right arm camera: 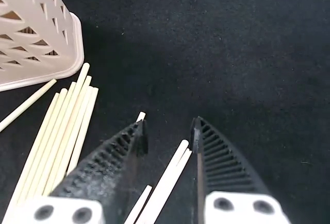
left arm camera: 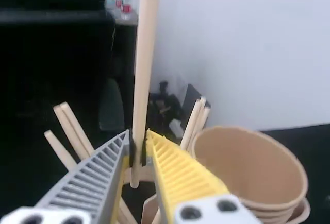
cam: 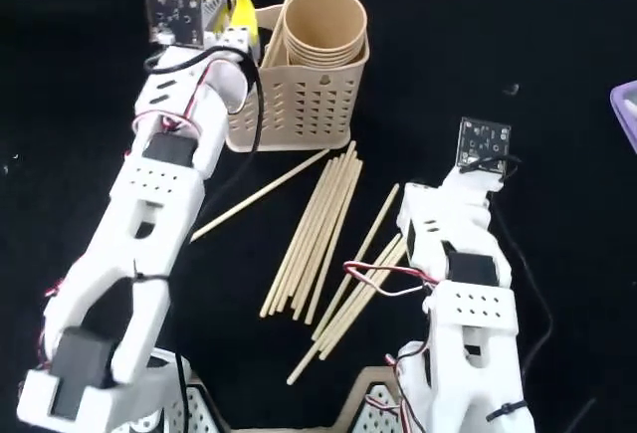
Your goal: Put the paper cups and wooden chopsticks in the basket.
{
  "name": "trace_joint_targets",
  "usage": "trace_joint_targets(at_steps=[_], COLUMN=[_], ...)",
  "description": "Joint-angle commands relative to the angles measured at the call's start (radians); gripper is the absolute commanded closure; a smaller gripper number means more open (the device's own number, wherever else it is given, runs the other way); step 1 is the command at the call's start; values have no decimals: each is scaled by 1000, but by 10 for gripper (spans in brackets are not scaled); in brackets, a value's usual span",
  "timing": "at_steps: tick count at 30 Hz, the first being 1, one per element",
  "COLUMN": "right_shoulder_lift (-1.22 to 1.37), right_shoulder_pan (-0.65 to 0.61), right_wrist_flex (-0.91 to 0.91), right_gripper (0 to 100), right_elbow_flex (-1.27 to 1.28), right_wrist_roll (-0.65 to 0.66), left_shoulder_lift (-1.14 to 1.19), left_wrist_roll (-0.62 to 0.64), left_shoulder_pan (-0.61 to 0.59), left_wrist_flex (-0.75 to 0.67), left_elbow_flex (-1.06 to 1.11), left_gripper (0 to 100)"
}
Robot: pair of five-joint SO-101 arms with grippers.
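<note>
A chopstick [left arm camera: 144,54] is held upright by the left tool [left arm camera: 137,145], seemingly ready for the basket [cam: 299,114] at twelve o'clock; the right tool [right arm camera: 167,131] is partly open over loose chopsticks [cam: 318,234].

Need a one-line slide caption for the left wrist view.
Left end effector shut on an upright chopstick beside the stacked cups.
</note>
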Motion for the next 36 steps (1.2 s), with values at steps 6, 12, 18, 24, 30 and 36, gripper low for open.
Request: trace_joint_targets(at_steps=[6, 12, 18, 24, 30, 36], right_shoulder_lift=[-7, -7, -7, -7, -7, -7], right_shoulder_pan=[12, 12, 12, 12, 11, 11], right_wrist_flex=[-21, -20, -18, -18, -18, -18], right_gripper=[847, 847, 847, 847, 847, 847], right_elbow_flex=[-8, -7, -7, -7, -5, -5], right_wrist_roll=[-2, -2, -2, -2, -2, -2], left_shoulder_lift=[15, 15, 15, 6, 2, -106], left_wrist_roll=[2, 2, 3, 3, 3, 3], left_shoulder_pan=[27, 21, 24, 19, 18, 21], left_wrist_flex=[0, 0, 5, 5, 5, 6], left_elbow_flex=[8, 73, 127, 163, 153, 143], left_gripper=[970, 967, 855, 827, 830, 830])
